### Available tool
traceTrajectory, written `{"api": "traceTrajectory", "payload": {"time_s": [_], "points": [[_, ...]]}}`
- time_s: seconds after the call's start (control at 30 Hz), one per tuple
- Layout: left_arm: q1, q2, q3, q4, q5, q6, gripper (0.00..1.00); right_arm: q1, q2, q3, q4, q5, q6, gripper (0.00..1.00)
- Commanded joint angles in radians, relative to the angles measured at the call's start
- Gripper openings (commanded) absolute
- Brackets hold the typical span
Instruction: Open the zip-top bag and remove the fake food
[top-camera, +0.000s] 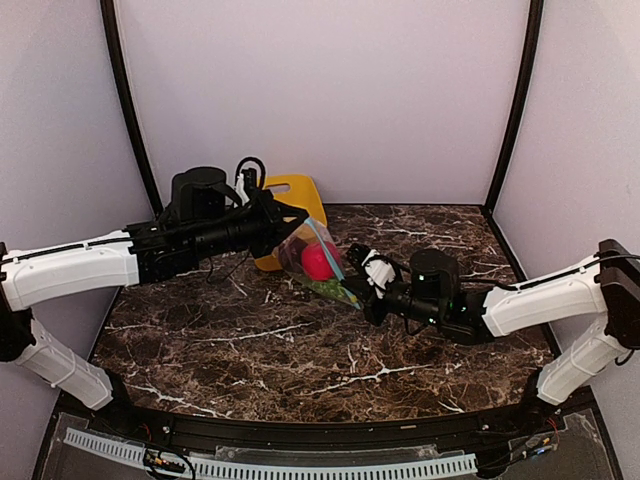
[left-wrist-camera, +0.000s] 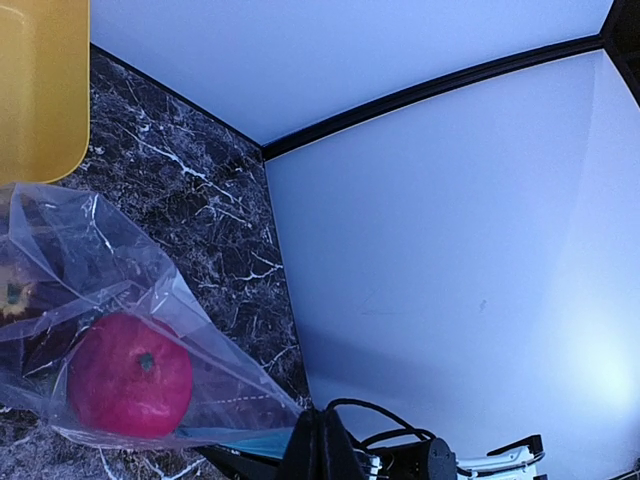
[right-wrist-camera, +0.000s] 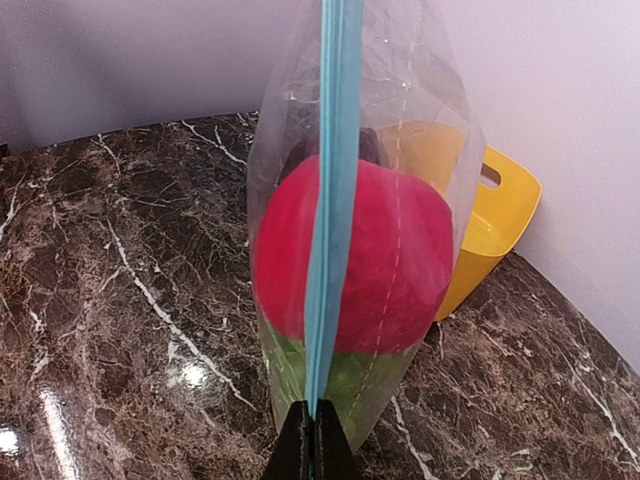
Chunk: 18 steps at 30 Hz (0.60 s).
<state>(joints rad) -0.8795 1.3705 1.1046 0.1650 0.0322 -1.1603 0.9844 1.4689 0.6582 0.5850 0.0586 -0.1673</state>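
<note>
The clear zip-top bag (top-camera: 318, 258) hangs stretched between both grippers above the table, its teal zip strip (right-wrist-camera: 330, 200) closed. Inside show the red round fruit (top-camera: 319, 261), green grapes (top-camera: 336, 290) and a dark piece (left-wrist-camera: 30, 290). My left gripper (top-camera: 297, 215) is shut on the bag's upper corner; its black fingertips (left-wrist-camera: 318, 450) pinch the plastic beside the red fruit (left-wrist-camera: 130, 375). My right gripper (top-camera: 358, 300) is shut on the bag's lower end, its fingertips (right-wrist-camera: 312, 445) clamping the zip strip below the red fruit (right-wrist-camera: 385, 250) and the grapes (right-wrist-camera: 350, 375).
A yellow plastic bin (top-camera: 292, 200) stands at the back of the dark marble table (top-camera: 300, 350), just behind the bag; it also shows in the right wrist view (right-wrist-camera: 490, 220) and the left wrist view (left-wrist-camera: 40, 90). White walls enclose the back and sides.
</note>
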Motion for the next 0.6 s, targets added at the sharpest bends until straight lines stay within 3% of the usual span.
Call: {"api": "traceTrajectory", "payload": {"time_s": [0.0, 0.07, 0.17, 0.3, 0.4, 0.57], "points": [[-0.002, -0.053, -0.024, 0.054, 0.001, 0.009, 0.01, 0.008, -0.039, 0.008, -0.009, -0.042, -0.001, 0.00], [-0.002, -0.059, -0.036, 0.071, 0.000, 0.030, 0.04, 0.007, -0.053, 0.020, -0.045, -0.042, 0.008, 0.00], [-0.002, -0.085, -0.075, 0.100, -0.012, 0.107, 0.28, 0.008, -0.084, 0.048, -0.151, -0.053, 0.027, 0.00], [0.000, -0.153, -0.120, 0.072, -0.083, 0.340, 0.49, 0.006, -0.124, 0.090, -0.301, -0.102, 0.042, 0.00], [0.003, -0.242, -0.173, 0.085, -0.123, 0.513, 0.71, 0.004, -0.130, 0.142, -0.430, -0.132, 0.054, 0.00], [0.005, -0.401, -0.295, 0.095, -0.131, 0.886, 0.87, 0.003, -0.118, 0.218, -0.574, -0.179, 0.071, 0.00]]}}
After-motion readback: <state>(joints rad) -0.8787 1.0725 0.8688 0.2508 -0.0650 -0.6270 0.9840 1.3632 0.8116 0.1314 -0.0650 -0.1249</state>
